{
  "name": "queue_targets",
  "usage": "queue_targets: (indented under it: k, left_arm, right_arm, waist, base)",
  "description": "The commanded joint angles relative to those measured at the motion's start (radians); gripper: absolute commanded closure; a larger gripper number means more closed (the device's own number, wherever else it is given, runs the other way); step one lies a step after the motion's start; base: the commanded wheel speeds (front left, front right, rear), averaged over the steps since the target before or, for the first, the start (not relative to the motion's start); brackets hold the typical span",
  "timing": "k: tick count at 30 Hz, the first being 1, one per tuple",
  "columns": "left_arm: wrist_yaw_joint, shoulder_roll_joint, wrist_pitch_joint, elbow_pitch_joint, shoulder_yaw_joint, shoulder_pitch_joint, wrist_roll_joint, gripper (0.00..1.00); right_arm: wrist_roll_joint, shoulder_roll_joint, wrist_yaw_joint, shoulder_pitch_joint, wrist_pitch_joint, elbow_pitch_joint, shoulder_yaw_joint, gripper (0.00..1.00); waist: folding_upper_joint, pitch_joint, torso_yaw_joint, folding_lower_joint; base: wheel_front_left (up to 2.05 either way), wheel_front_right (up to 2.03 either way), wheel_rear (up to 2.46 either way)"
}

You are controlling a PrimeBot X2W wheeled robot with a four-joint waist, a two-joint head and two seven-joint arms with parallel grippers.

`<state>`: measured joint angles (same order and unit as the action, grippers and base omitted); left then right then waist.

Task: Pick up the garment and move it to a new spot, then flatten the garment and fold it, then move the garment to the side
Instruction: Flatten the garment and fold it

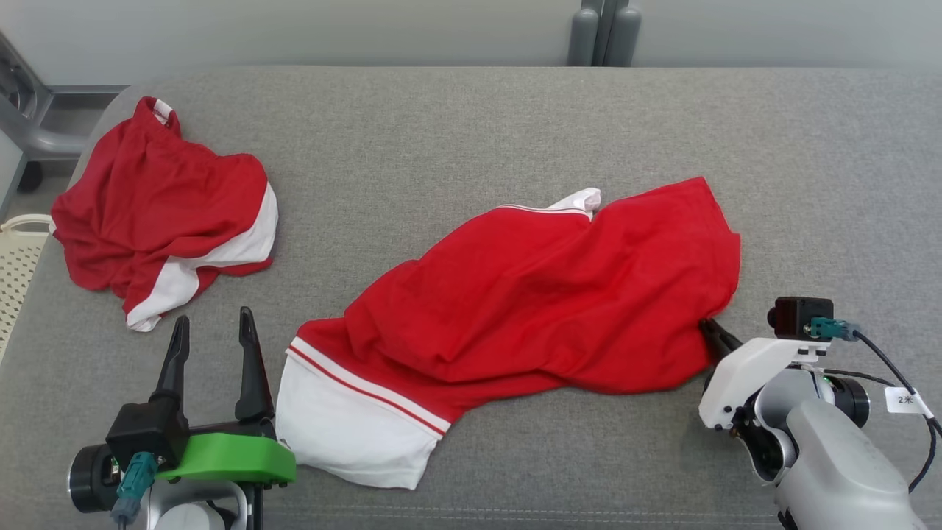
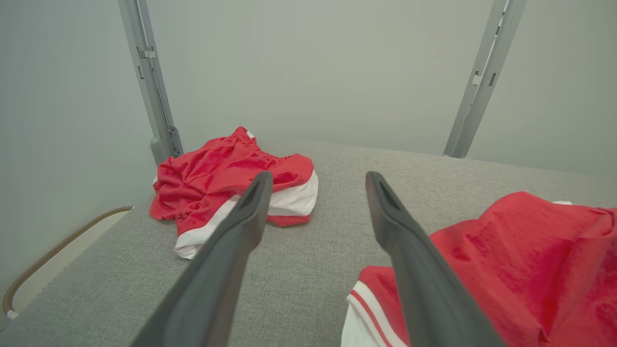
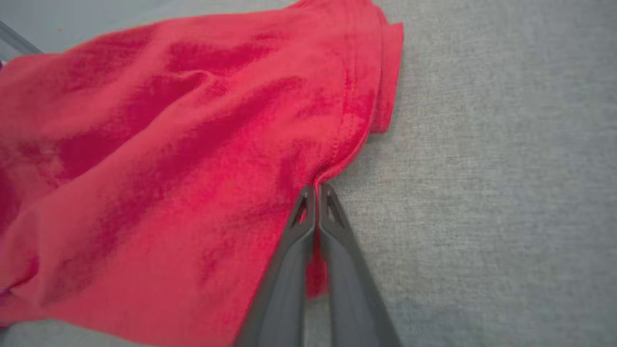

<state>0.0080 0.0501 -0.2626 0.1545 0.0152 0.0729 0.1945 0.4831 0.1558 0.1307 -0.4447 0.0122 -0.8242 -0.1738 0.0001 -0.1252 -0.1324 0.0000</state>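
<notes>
The garment (image 1: 530, 294) is a red jersey with a white striped band, lying rumpled and stretched diagonally across the middle of the grey padded surface (image 1: 471, 125). My right gripper (image 1: 709, 324) is at the garment's right edge. In the right wrist view that gripper (image 3: 316, 188) is shut on the red hem (image 3: 168, 168), with a fold of cloth pinched between the fingers. My left gripper (image 1: 213, 318) stands open at the lower left, just left of the white band, holding nothing. The left wrist view shows its spread fingers (image 2: 319, 177) beside the garment's corner (image 2: 506, 260).
A second red and white garment (image 1: 158, 213) lies crumpled at the surface's far left corner (image 2: 231, 183). A pale perforated basket (image 1: 18, 258) sits beyond the left edge. Grey posts (image 1: 603, 33) stand behind the far edge, and metal uprights (image 2: 149, 82) frame the back.
</notes>
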Motion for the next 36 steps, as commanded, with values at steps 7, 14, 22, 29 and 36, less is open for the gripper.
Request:
queue_targets:
  k: [7, 14, 22, 29, 36]
  left_arm:
    - [0.004, 0.001, -0.002, 0.004, 0.005, 0.002, 0.007, 0.00]
    - [0.002, 0.001, -0.002, 0.001, 0.004, -0.014, 0.008, 0.00]
    - [0.003, 0.001, -0.002, 0.005, 0.021, 0.002, 0.016, 0.00]
    - [-0.001, 0.001, -0.002, 0.009, 0.035, 0.028, 0.019, 0.00]
    - [-0.004, 0.001, -0.002, 0.016, 0.058, 0.052, 0.027, 0.00]
  right_arm:
    - [0.034, 0.045, 0.000, 0.034, 0.056, 0.116, -0.034, 1.00]
    - [0.124, 0.096, 0.000, 0.099, -0.024, 0.501, -0.029, 1.00]
    - [0.039, 0.104, 0.000, 0.052, -0.099, 0.676, 0.016, 1.00]
    - [-0.044, 0.101, 0.000, -0.096, -0.085, 0.561, -0.002, 1.00]
    - [-0.073, 0.118, 0.000, -0.278, -0.046, 0.327, -0.065, 1.00]
  waist:
    - [-0.0001, 0.011, 0.022, 0.0000]
    - [-0.0001, 0.015, 0.032, 0.0000]
    - [-0.0001, 0.004, 0.016, 0.0000]
    - [-0.0001, -0.019, -0.016, 0.0000]
    - [-0.0001, -0.051, -0.061, 0.0000]
  base:
    - [0.00, 0.00, 0.00]
    - [0.00, 0.00, 0.00]
    - [0.00, 0.00, 0.00]
    - [0.00, 0.00, 0.00]
    - [0.00, 0.00, 0.00]
